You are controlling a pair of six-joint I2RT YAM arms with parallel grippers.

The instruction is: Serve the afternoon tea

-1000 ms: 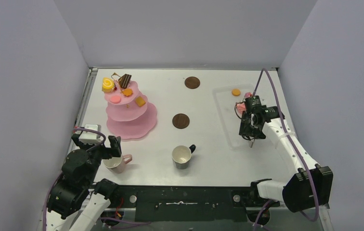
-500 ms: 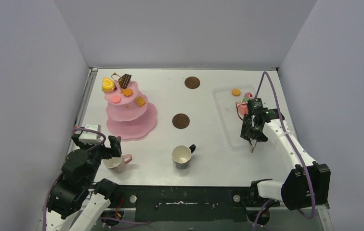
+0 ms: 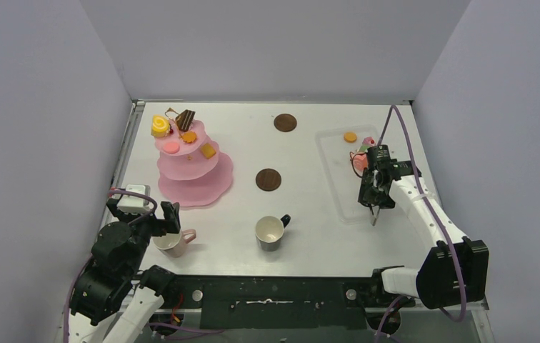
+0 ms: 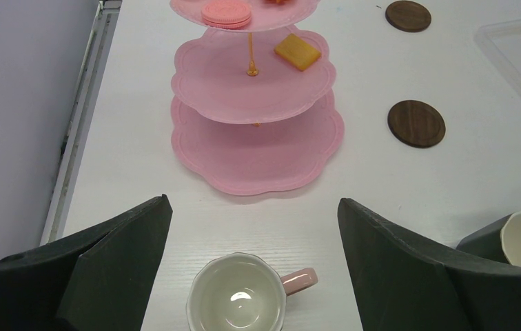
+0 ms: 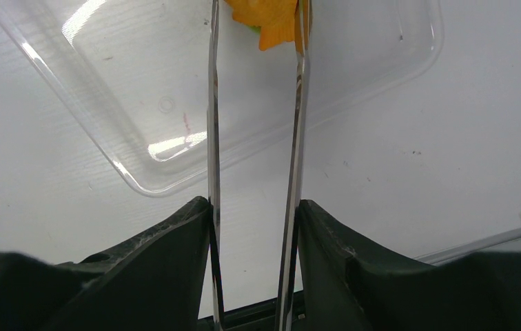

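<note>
The pink three-tier stand (image 3: 194, 171) stands at the far left with several pastries (image 3: 161, 126) on its upper tiers; it also shows in the left wrist view (image 4: 258, 155). My left gripper (image 4: 252, 203) is open, its fingers either side of and above the pink mug (image 4: 240, 298), not touching it. The black mug (image 3: 271, 233) stands mid-front. Two brown coasters (image 3: 268, 179) (image 3: 286, 122) lie bare. My right gripper (image 5: 254, 207) is shut on the metal tongs (image 5: 299, 138). An orange pastry (image 5: 271, 21) sits between the tong arms above the tray.
The clear plastic tray (image 3: 340, 187) lies at the right with an orange pastry (image 3: 351, 136) and a pink one (image 3: 357, 161) in it. The table's near right edge rail (image 5: 492, 241) is close behind the right gripper. Grey walls enclose three sides.
My right gripper has shifted slightly right and nearer with the tongs. The left arm and both mugs have not moved.
</note>
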